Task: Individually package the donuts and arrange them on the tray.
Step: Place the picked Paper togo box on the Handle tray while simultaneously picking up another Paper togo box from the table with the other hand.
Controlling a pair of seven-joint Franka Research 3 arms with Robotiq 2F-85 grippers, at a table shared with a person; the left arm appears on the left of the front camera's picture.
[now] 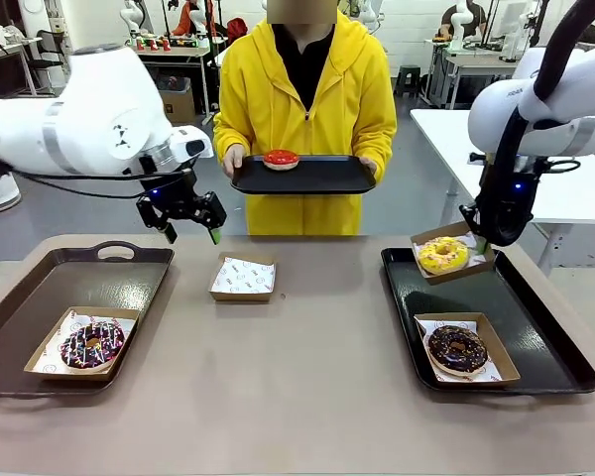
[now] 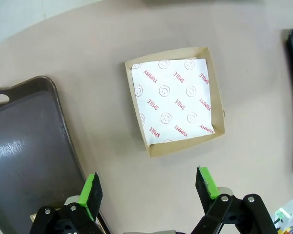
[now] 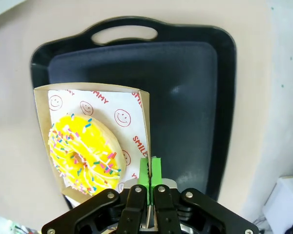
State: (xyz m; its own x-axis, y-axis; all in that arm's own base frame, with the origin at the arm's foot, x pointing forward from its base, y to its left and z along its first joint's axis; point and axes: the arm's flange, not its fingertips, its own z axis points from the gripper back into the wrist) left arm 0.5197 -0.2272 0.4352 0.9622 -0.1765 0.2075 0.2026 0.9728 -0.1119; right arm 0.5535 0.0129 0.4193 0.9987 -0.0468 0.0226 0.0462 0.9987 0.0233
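Front view: your left claw hangs over the far-left part of the table, jaws spread wide with nothing between them. The red-iced donut sits on the serving tray that the person holds at the far edge, beyond the claw and to its right. The empty box lies farther off than the claw, also to its right. So donut and box both sit beyond that claw, and the left arm looks much the nearer to both.

Your right claw is clamped on the wall of the carton carrying the yellow-iced donut, at the far-left corner of the right tray. Resting or lifted, I can't tell. 1 chocolate donut is boxed at that tray's near end. The sprinkled chocolate donut is boxed on the left tray.

Left wrist view: the left claw gapes, with the empty box dead ahead and its liner bare. The left tray lies alongside.

Right wrist view: the right claw pinches the carton by its side wall. The yellow-iced donut sits beside the pinch, over the right tray.
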